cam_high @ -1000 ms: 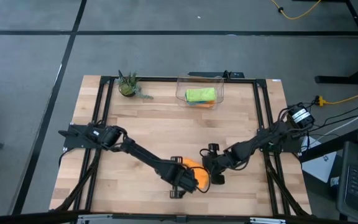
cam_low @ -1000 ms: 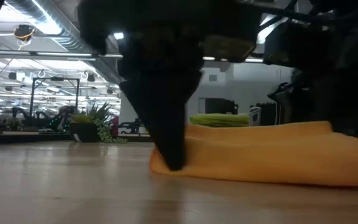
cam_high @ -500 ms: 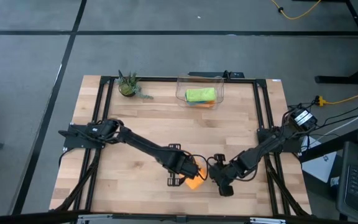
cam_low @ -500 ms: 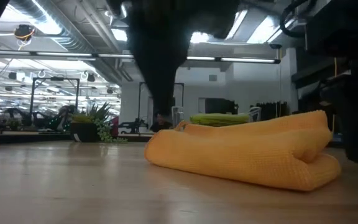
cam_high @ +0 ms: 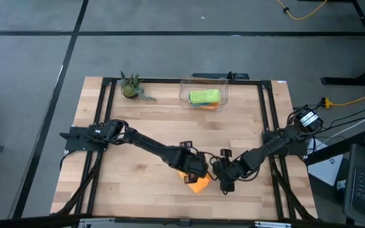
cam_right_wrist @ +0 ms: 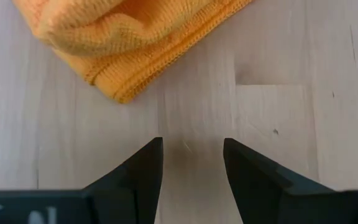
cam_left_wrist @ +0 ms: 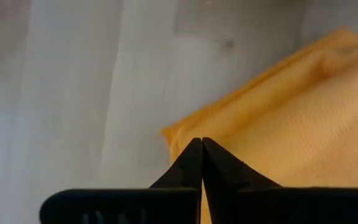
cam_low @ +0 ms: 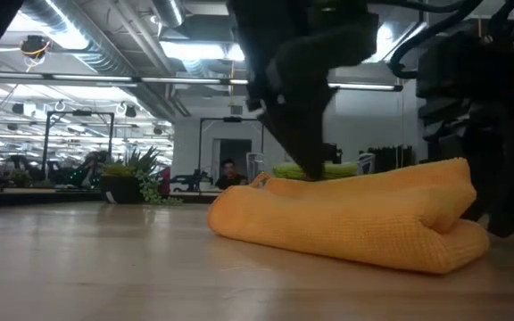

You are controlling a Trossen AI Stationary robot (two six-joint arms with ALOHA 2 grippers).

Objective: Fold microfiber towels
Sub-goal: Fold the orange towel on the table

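Orange towel (cam_high: 199, 183) folded on bench (cam_high: 144, 126); left gripper (cam_high: 196, 171) over it, jaws closed, empty; right gripper (cam_high: 222, 183) beside it, jaws parted, empty

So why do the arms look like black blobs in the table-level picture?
Low view: bright ceiling lights behind backlight the arms into silhouettes, too close for detail, while the orange towel shows sharp weave. Left wrist view: wood and towel look soft. Right wrist view: crisp, evenly lit.
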